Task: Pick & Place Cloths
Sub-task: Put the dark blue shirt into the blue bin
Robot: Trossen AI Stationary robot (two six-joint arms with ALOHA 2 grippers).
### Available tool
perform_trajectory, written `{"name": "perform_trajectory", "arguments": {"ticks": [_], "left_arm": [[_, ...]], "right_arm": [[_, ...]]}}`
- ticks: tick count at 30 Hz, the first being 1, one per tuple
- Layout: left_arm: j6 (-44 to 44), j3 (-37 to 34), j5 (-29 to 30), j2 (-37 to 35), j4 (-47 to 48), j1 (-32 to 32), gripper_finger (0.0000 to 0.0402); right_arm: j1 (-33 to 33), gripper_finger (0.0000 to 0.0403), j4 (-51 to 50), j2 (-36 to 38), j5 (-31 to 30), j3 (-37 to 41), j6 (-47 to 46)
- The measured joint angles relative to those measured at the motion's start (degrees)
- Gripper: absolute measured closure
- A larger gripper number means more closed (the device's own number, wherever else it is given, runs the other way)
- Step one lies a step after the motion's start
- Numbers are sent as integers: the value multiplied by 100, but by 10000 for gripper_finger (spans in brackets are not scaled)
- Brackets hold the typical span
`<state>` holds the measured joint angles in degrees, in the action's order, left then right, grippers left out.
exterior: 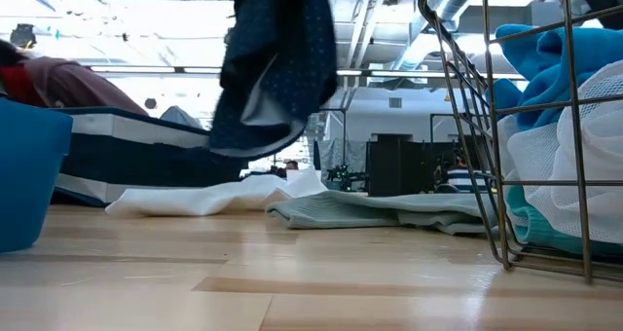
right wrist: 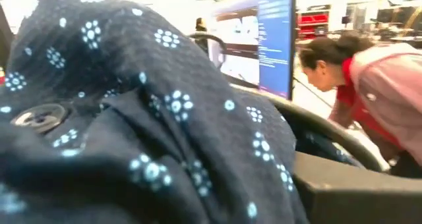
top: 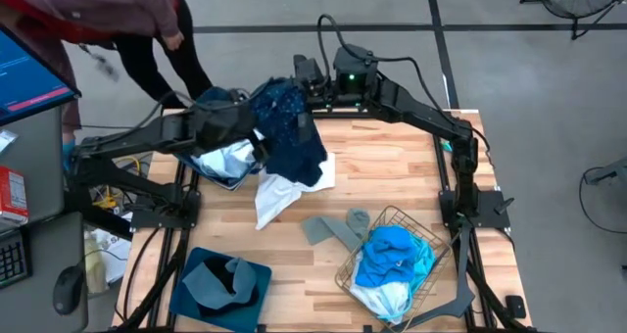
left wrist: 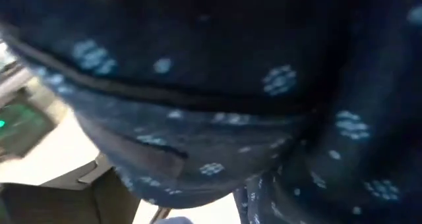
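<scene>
The navy cloth with small white dots (top: 291, 127) is lifted off the table and hangs bunched between my two arms; the low view shows it (exterior: 277, 68) clear of the tabletop. It fills the left wrist view (left wrist: 217, 105) and covers the lower part of the right wrist view (right wrist: 119, 132), hiding most of both grippers. My left arm (top: 211, 125) reaches it from the table's left, my right arm (top: 348, 78) from the right. A white cloth (top: 279, 191) and a grey cloth (top: 333, 225) lie flat on the table. Bright cyan and white cloths (top: 392, 260) fill the wire basket.
A dark blue bin (top: 230, 166) at the far left holds a pale blue-white cloth. Another blue bin (top: 220, 284) near the left front holds a grey cloth. The wire basket (top: 431, 240) stands at the right front. A person (top: 147, 29) bends beyond the far left corner.
</scene>
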<state>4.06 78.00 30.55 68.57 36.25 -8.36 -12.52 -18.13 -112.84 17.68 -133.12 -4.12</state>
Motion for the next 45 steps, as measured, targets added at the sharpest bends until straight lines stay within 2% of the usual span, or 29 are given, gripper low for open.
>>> {"name": "perform_trajectory", "arguments": {"ticks": [7,13,17,21,28,31,33,36,39,44,45], "left_arm": [[-32,-4,-841,-127,-167,-67,24],[-43,0,-849,-193,-232,40,29],[-33,0,-917,-21,-771,90,25],[23,0,-1613,214,-1472,70,23],[313,0,-3028,488,-1948,46,23],[458,0,-3926,553,-2261,24,33],[422,1,-4286,617,-2648,4,55],[313,0,-4453,671,-3012,4,114],[292,0,-4538,706,-3285,3,197],[250,0,-5085,798,-3656,-35,365],[247,0,-5135,809,-3680,-35,380]], "right_arm": [[93,400,-158,53,58,0,21],[87,397,-127,112,70,0,21],[82,398,42,125,137,0,17],[114,397,168,129,335,0,-27],[179,397,-36,322,626,0,-146],[244,396,-77,408,799,0,-197],[302,395,-53,470,834,0,-197],[409,395,19,517,874,-1,-197],[446,395,-32,597,1016,7,-197],[514,395,-7,701,1254,-2,-333],[544,394,-18,703,1270,-2,-343]]}}
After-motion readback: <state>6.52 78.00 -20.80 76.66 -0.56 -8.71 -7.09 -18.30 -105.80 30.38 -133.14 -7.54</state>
